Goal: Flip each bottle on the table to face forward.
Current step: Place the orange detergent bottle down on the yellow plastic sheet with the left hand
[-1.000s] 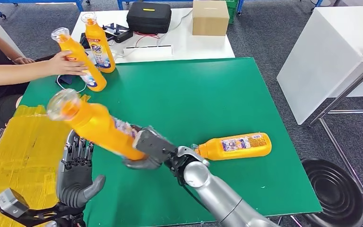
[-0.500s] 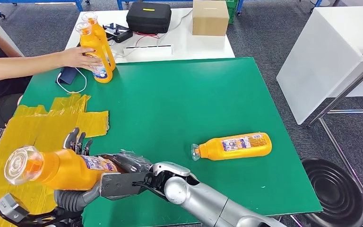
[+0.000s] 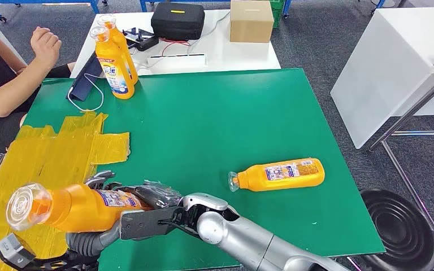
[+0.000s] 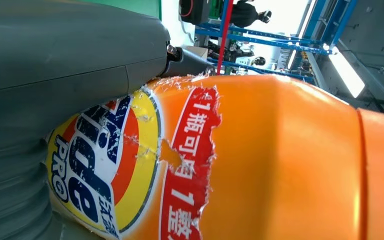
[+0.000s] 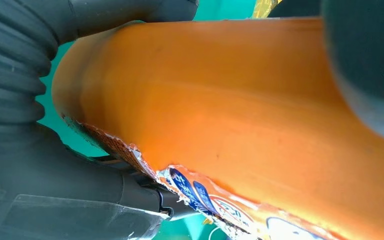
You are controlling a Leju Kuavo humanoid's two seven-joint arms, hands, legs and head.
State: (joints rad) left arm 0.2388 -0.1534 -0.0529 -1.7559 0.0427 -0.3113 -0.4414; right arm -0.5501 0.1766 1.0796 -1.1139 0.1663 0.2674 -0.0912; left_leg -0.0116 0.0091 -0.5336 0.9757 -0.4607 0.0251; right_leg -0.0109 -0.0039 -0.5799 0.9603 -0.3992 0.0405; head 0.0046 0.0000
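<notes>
Two hands on one orange plastic detergent bottle (image 3: 79, 210), held sideways off the near-left corner of the green table mat (image 3: 203, 124), clear cap end pointing left. Right hand (image 3: 147, 217) wraps the bottle's base end, fingers closed around it. Left hand (image 3: 93, 237) sits under the bottle body, thumb pressed against it in the left wrist view; how far its other fingers close cannot be told. Yellow tape patch (image 3: 51, 152) covers the mat's left side just beyond the held bottle. Second orange plastic bottle (image 3: 280, 174) lies on its side right of mat centre, well apart from both hands. Two upright orange bottles (image 3: 116, 56) stand at the mat's far-left corner, touching or nearly so, near a person's arm (image 3: 17, 84).

Risk, as a judgement: handover between hands is mid-way, so a slick bottle could slip or roll if one hand lets go before the other has firm hold; torn label may peel further.

Readable: "Tide PRO" logo on the torn label (image 4: 105, 165) in the left wrist view, plus red strip with Chinese characters, partly legible.
</notes>
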